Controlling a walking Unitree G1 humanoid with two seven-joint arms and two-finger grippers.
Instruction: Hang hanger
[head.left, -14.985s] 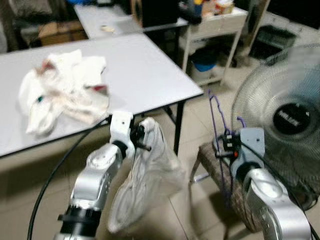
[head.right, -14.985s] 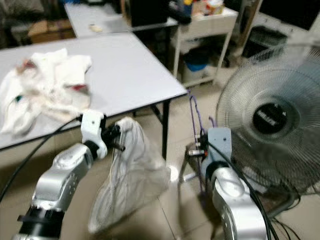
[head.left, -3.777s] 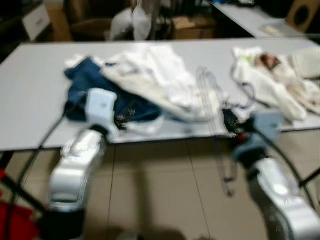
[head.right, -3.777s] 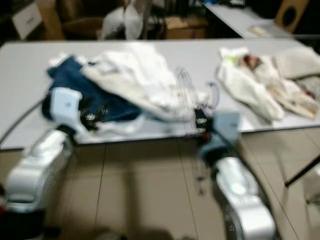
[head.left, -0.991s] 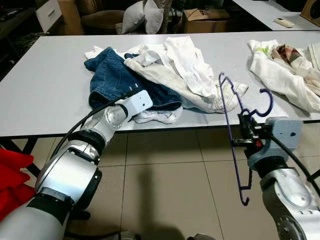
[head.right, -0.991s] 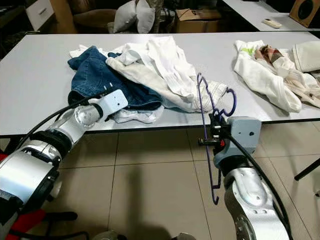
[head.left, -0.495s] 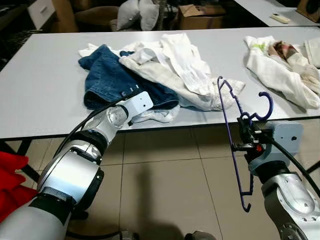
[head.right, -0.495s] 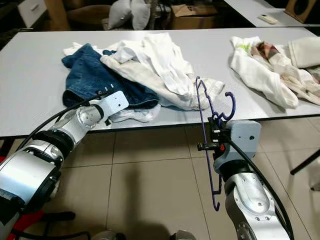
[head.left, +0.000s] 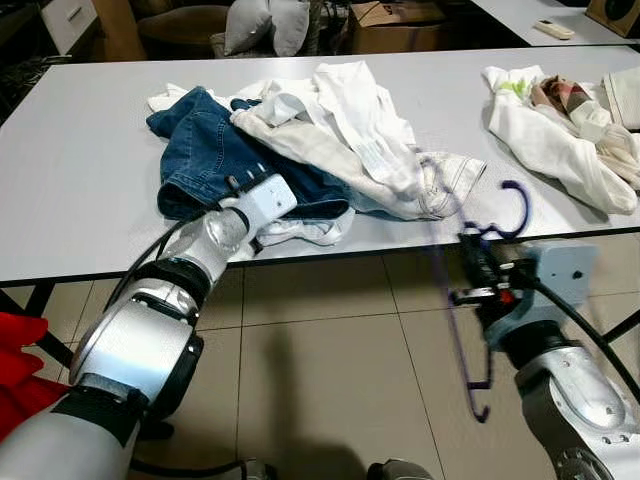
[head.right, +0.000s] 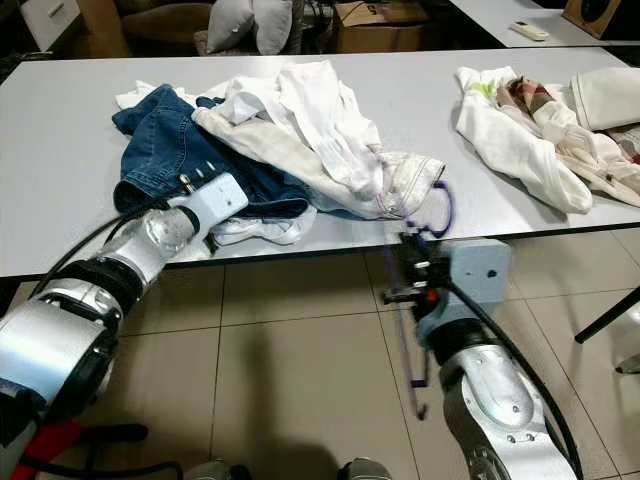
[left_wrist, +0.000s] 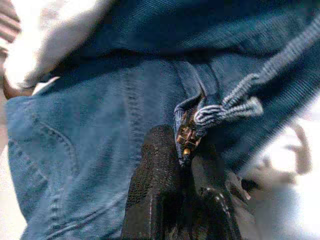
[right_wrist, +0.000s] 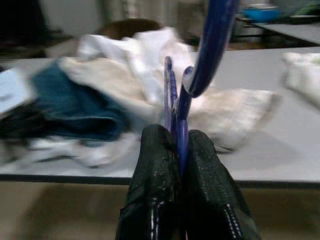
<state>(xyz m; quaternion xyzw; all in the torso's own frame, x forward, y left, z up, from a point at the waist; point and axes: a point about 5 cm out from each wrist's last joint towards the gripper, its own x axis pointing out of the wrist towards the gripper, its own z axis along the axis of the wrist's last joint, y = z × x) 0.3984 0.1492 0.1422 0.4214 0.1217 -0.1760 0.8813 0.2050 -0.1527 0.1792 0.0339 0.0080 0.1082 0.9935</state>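
Note:
A purple wire hanger (head.left: 520, 205) hangs in front of the table edge, its frame blurred and reaching down toward the floor. My right gripper (head.left: 472, 262) is shut on its neck just below the hook; in the right wrist view the two black fingers (right_wrist: 157, 165) pinch the purple wire (right_wrist: 210, 45). My left gripper (head.left: 236, 186) lies on the table at the near edge of the blue jeans (head.left: 205, 140). Seen from the left wrist, its fingers (left_wrist: 155, 185) are shut on a denim flap by the zipper (left_wrist: 186, 136).
The long white table (head.left: 80, 210) carries a heap of white and cream clothes (head.left: 345, 120) over the jeans, and a second white pile (head.left: 560, 135) at the right. Tiled floor lies below the table edge. A red object (head.left: 15, 355) sits at the lower left.
The hanger has swung and blurred, its lower end moving left. My right gripper has shifted a good way and risen a little. The left gripper stays at the jeans.

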